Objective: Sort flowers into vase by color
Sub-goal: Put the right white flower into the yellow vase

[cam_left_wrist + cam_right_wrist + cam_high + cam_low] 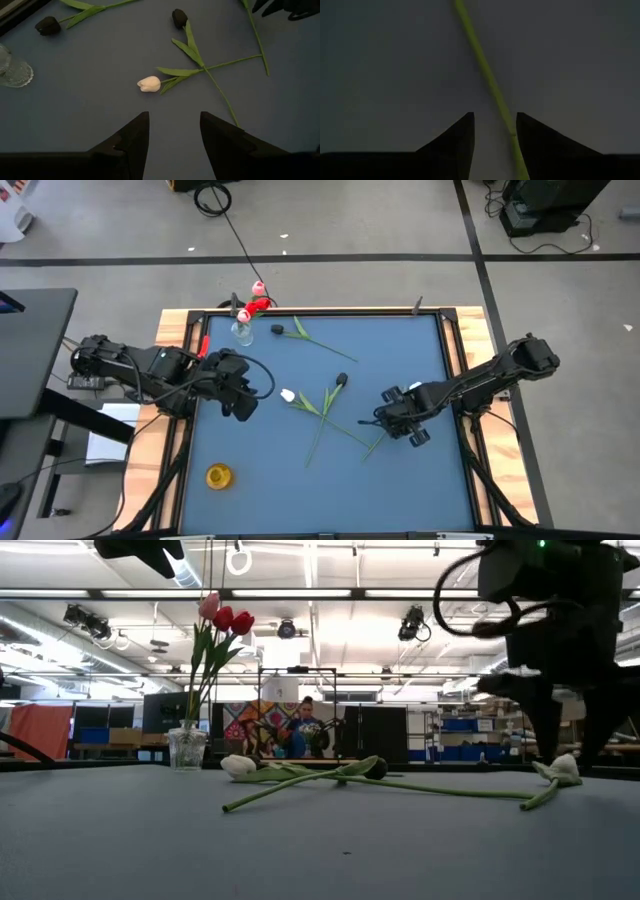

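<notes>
A clear glass vase [241, 332] stands at the far left and holds red and pink tulips [222, 618]. A white tulip [288, 395] and a dark tulip [342, 380] lie crossed at mid-table. Another dark tulip [277, 330] lies near the vase. My left gripper [240, 398] is open and empty, just left of the white head [150, 84]. My right gripper [398, 422] is open and low over the mat. Its fingers stand on either side of a green stem [492, 85]. A pale head [560, 768] shows beside them in the low view.
A small yellow vase [219, 476] stands near the front left corner of the blue mat [420, 490]. Black rails [470, 330] frame the mat. The mat's near right part is bare. A person sits far off in the room [303, 730].
</notes>
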Robot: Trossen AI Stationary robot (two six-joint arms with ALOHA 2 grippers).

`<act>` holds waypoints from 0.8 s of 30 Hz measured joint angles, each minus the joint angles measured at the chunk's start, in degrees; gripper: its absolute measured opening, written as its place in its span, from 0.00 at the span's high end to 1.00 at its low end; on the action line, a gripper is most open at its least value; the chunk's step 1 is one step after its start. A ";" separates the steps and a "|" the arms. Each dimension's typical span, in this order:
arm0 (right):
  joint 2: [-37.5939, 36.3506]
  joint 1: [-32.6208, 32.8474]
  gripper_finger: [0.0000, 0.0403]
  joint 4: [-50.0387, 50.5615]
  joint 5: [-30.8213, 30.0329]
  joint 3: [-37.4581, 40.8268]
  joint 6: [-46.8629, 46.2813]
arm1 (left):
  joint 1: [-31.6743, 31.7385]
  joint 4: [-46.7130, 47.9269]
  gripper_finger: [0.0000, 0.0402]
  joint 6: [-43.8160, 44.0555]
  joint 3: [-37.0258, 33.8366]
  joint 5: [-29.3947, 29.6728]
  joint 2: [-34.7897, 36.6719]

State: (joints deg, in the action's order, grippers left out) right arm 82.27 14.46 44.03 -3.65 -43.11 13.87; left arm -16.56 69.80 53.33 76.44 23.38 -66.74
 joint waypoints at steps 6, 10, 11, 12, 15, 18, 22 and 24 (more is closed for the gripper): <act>-1.32 -2.55 0.62 -0.50 -0.04 1.30 4.29 | 0.00 0.00 0.55 0.02 0.00 0.00 -0.02; -0.93 -4.93 0.62 -3.71 0.48 4.17 6.02 | 0.00 0.01 0.55 -0.05 0.00 0.52 -0.02; -0.92 -5.46 0.62 -4.87 0.49 4.90 6.96 | 0.00 0.04 0.55 -0.20 0.00 0.67 -0.02; -0.86 -5.99 0.62 -6.06 0.51 5.41 7.50 | 0.00 0.04 0.55 -0.22 0.00 0.92 -0.02; -0.97 -7.73 0.63 -7.60 2.24 6.69 7.71 | 0.00 0.07 0.55 -0.47 0.00 1.09 -0.02; -1.08 -9.03 0.67 -7.88 4.87 7.81 6.88 | 0.00 0.16 0.55 -0.51 0.00 1.09 -0.02; -1.06 -9.78 0.78 -8.27 6.52 8.06 5.72 | 0.74 0.24 0.55 -0.55 0.00 1.20 -0.02; -0.99 -10.14 0.85 -8.28 6.99 7.57 4.41 | 1.11 0.24 0.55 -0.56 0.00 1.29 -0.02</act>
State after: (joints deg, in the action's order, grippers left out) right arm 81.28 4.32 35.75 3.34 -35.54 18.28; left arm -15.45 70.04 52.77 76.44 24.67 -66.76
